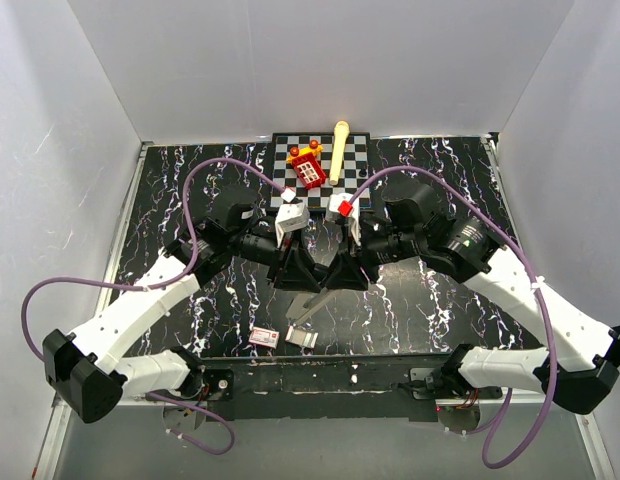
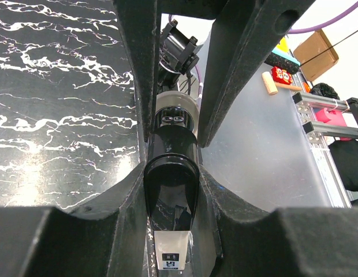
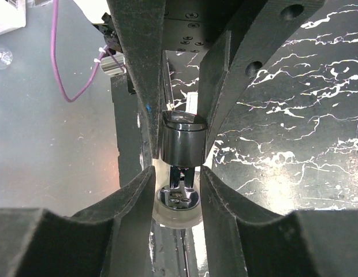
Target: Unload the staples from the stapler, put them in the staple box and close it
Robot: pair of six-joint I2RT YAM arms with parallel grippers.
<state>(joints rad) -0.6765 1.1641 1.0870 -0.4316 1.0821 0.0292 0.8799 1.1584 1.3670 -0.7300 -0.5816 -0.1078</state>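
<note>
The stapler (image 2: 171, 173) is up in the air over the middle of the black marbled table (image 1: 170, 190), held from one end. The left gripper (image 1: 298, 268) squeezes its black body. The right gripper (image 1: 342, 268) is closing around the other end, with its fingers (image 3: 138, 115) on both sides. The two grippers hide most of the stapler from above. Behind them is a checkered board (image 1: 360, 170) with a red toy (image 1: 308, 168) and a wooden stick (image 1: 339, 150). In front lies a red-and-white box (image 1: 264, 337). Just beside it is a small silvery piece (image 1: 302, 338), too tiny to make out.
</note>
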